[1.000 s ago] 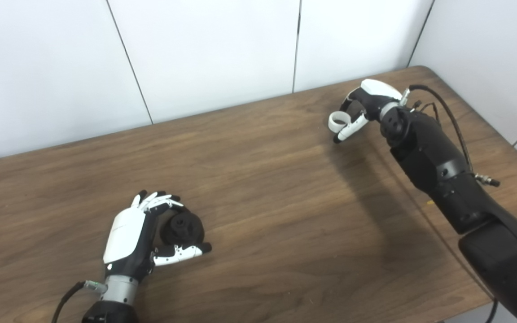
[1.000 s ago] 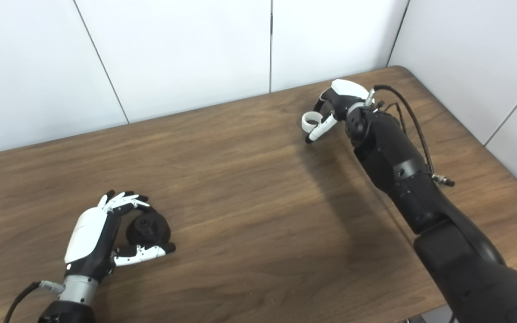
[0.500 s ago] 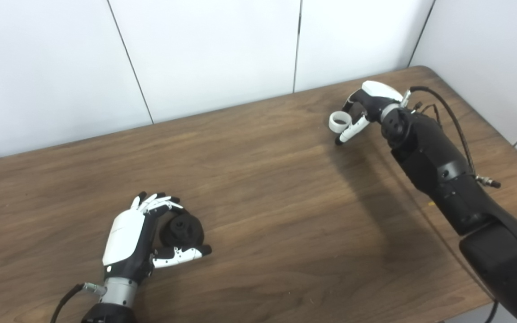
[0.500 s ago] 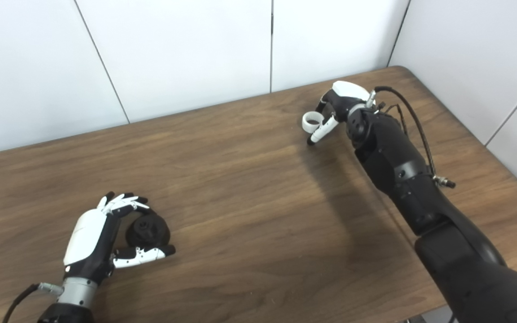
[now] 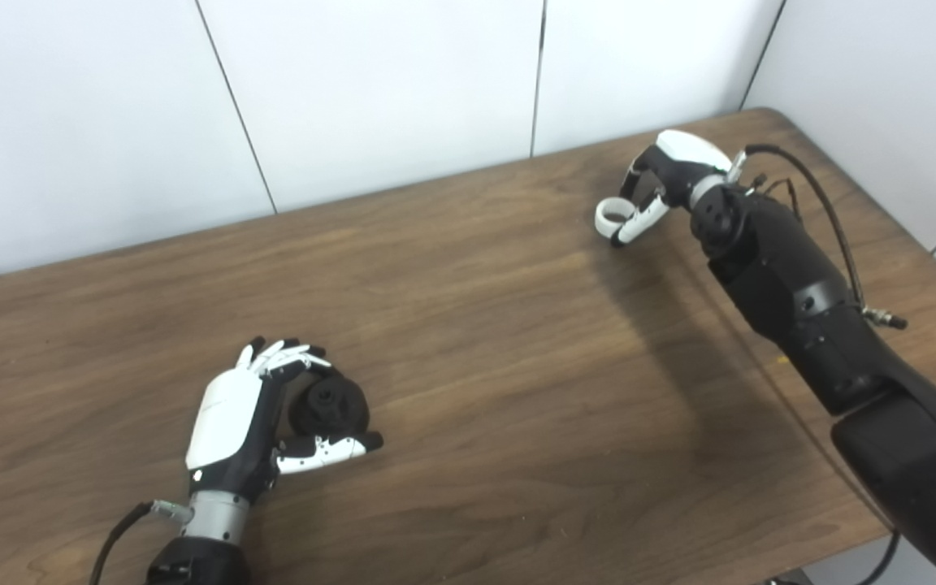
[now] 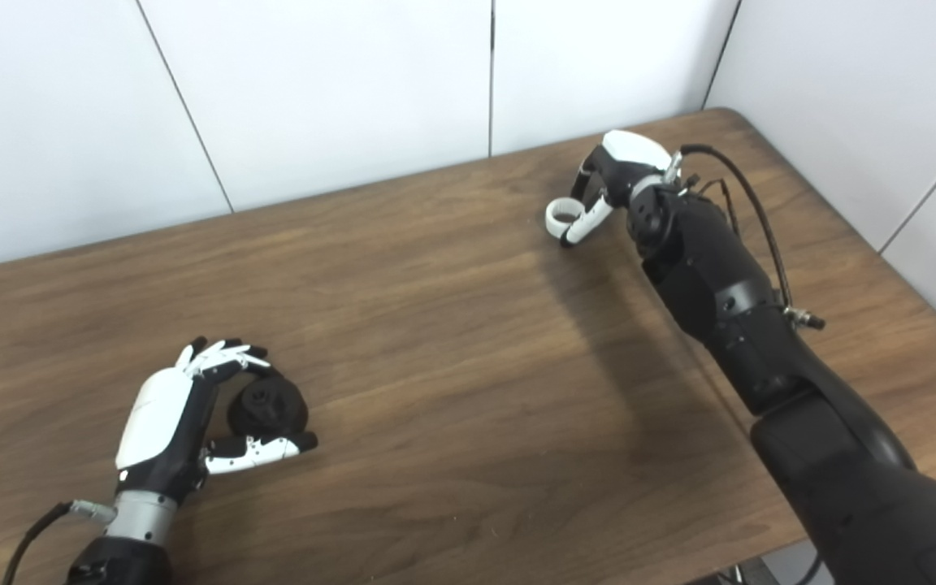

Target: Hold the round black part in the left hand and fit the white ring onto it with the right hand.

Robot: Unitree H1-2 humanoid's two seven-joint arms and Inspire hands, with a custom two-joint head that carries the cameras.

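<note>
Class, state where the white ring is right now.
The white ring is pinched in the right hand toward the table's far right corner.

table (image 5: 468, 349): brown woodgrain | ring (image 5: 612, 215): white | round part (image 5: 328, 404): black | wall (image 5: 370, 89): white

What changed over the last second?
Little changed beyond a slight shift of the whole view, so the camera moved. The right hand still holds the small white ring far from the round black part, which stays cupped in the left hand on the wooden table.
</note>
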